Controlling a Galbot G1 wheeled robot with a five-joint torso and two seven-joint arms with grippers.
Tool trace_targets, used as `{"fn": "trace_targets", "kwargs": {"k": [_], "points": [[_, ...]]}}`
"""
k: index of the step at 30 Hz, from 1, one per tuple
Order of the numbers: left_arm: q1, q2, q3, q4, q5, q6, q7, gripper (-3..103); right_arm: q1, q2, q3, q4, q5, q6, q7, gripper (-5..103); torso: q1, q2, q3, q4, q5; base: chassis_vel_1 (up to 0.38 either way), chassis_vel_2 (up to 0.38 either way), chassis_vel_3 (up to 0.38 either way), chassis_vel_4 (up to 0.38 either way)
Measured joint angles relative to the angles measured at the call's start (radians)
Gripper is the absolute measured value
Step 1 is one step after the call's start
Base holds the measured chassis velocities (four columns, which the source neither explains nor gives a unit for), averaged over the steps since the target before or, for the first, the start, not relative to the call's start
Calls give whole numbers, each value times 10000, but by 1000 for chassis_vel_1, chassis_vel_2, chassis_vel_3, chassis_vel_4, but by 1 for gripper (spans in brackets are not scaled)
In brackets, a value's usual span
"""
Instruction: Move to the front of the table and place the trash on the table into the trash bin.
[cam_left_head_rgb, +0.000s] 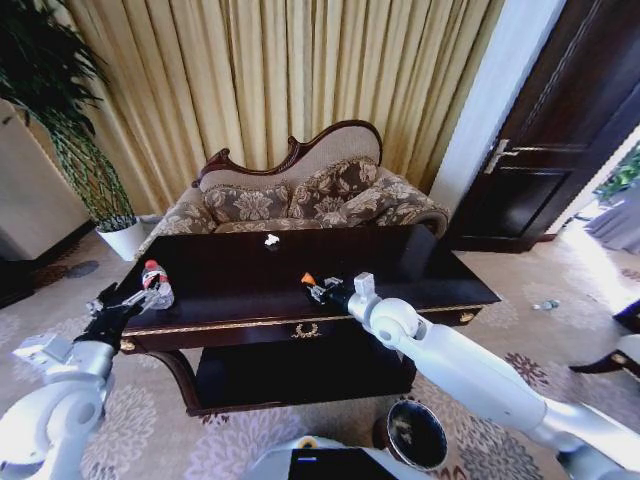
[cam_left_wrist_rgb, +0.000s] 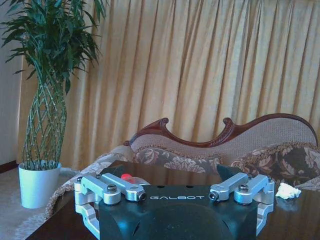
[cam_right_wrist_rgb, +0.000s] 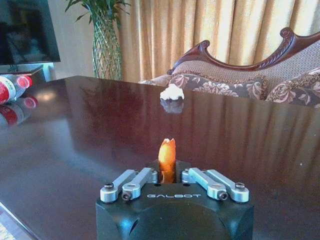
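The dark glossy table (cam_left_head_rgb: 400, 262) fills the middle of the head view. A clear bottle with a red cap (cam_left_head_rgb: 157, 287) lies at its left edge, and my left gripper (cam_left_head_rgb: 138, 296) stands open right at it. The red cap (cam_left_wrist_rgb: 126, 177) peeks over my left gripper (cam_left_wrist_rgb: 175, 199). My right gripper (cam_left_head_rgb: 318, 288) is over the table's front middle, closing on an orange scrap (cam_left_head_rgb: 308, 279) that stands upright between the fingers of the right gripper (cam_right_wrist_rgb: 167, 174). A white paper wad (cam_left_head_rgb: 271, 240) lies near the far edge. The round dark trash bin (cam_left_head_rgb: 416, 434) stands on the floor by my base.
A floral sofa (cam_left_head_rgb: 300, 195) with a carved frame stands behind the table. A potted plant (cam_left_head_rgb: 95, 180) is at the back left and a dark door (cam_left_head_rgb: 560, 120) at the right. Patterned carpet surrounds the table.
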Motion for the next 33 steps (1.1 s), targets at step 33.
{"fn": "trace_targets", "kwargs": {"k": [33], "points": [[-312,396,344,-13,-146,10,-6,100,-4782,-135,6127,925,-2658,1527,2340,2,0,1,-1,1,1,0,0,0,0]]}}
